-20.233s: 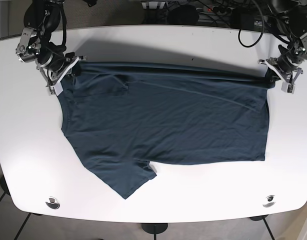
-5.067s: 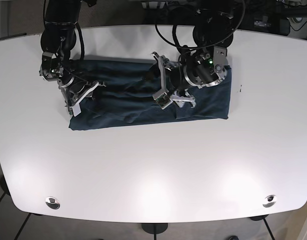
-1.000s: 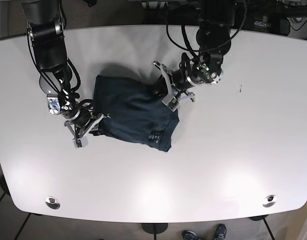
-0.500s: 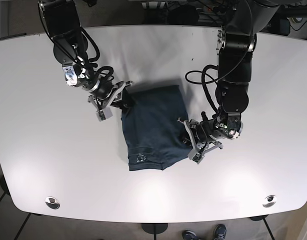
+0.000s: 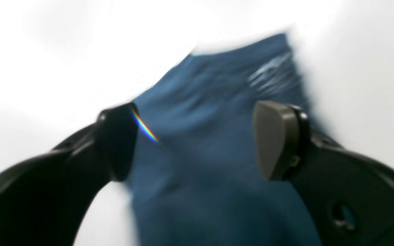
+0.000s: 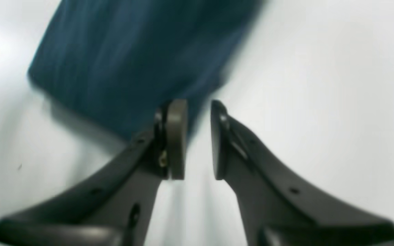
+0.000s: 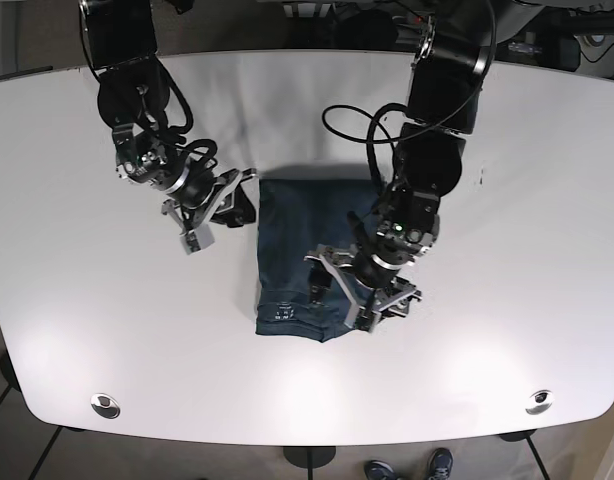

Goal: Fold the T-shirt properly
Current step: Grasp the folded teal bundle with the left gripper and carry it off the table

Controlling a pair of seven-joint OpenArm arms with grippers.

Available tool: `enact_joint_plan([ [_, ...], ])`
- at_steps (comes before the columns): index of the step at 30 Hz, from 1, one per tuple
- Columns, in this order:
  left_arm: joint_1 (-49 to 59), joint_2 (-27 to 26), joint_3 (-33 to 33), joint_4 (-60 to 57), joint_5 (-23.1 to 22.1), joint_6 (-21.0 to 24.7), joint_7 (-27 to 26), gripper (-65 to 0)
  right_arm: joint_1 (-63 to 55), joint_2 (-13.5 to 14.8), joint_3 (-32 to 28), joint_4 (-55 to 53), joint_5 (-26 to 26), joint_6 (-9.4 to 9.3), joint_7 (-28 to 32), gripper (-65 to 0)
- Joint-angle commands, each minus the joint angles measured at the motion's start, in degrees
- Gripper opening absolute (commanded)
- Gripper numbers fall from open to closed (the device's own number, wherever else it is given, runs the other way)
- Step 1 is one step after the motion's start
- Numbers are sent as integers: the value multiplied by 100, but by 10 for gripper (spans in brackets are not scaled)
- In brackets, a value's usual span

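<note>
Folding looked nearly done: T-shirt (image 7: 302, 258) lay mid-table (image 7: 547, 250) as a compact rectangle (label showing). Left gripper (image 5: 197, 140) hovered over it, jaws wide; right gripper (image 6: 197, 136), narrowly parted and empty, sat just beside its edge. Only tidying seemingly remained.

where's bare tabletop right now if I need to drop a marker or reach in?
Bare white table to the right of the left gripper, along the whole near edge below the folded T-shirt, and at the far left beyond the right gripper. Crowded in the middle: both grippers sit at the shirt, the left one over its right side, the right one at its left edge.
</note>
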Motion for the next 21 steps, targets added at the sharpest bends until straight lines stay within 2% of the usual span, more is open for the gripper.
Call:
enact_joint_plan([
  [1, -24, -19, 393, -113, -61, 383, -416, -136, 54, 12, 247, 146, 72, 61, 4, -534],
  [4, -7, 192, 753, -623, -70, 858, -689, -136, 89, -6, 704, 146, 72, 79, -409, -534],
  [6, -15, 332, 762, -1264, -44, 902, -935, -136, 89, -32, 968, 155, 72, 79, -453, -534],
  [8, -24, 332, 771, -1871, -44, 735, -1155, -136, 89, -32, 1003, 155, 72, 88, -453, -534],
  [10, -24, 297, 736, -2337, -70, 365, -1216, -138, 89, -32, 1012, 278, 72, 88, -453, -534],
  [16, 363, -1065, -653, -2398, -44, -971, -1137, -139, 63, -41, 1012, 559, 72, 79, -453, -534],
  [19, 512, -2156, -1409, -2425, -61, -1788, -917, -139, 63, -41, 1021, 612, 72, 79, -453, -534],
  [21, 688, -2718, -1778, -2442, -70, -2008, -935, -139, 54, -41, 1021, 674, 72, 79, -453, -534],
])
